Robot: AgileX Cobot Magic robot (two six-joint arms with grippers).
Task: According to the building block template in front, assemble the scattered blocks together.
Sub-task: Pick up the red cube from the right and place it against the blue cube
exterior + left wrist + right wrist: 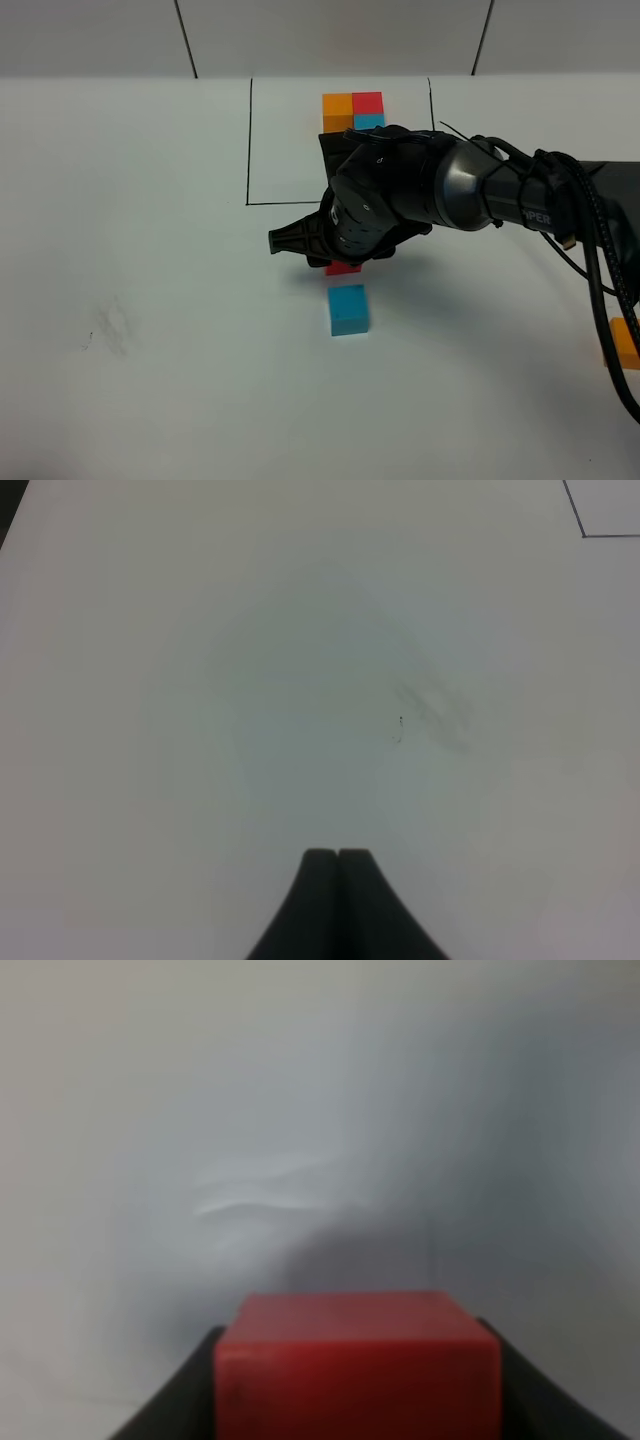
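Progress slight: no cubes joined. Gripping red cube [343, 268] in right end effector [357, 1400], just beside blue cube [349, 309] on bench [150, 250], near template [354, 110]; orange cube [624, 345] well apart. Left end effector [338, 865] closed, empty.

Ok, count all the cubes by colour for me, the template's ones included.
Orange: 2, template orange cube, loose orange cube at the right edge
Red: 2, template red cube, loose red cube in the right gripper
Blue: 2, template blue cube, loose blue cube
Total: 6
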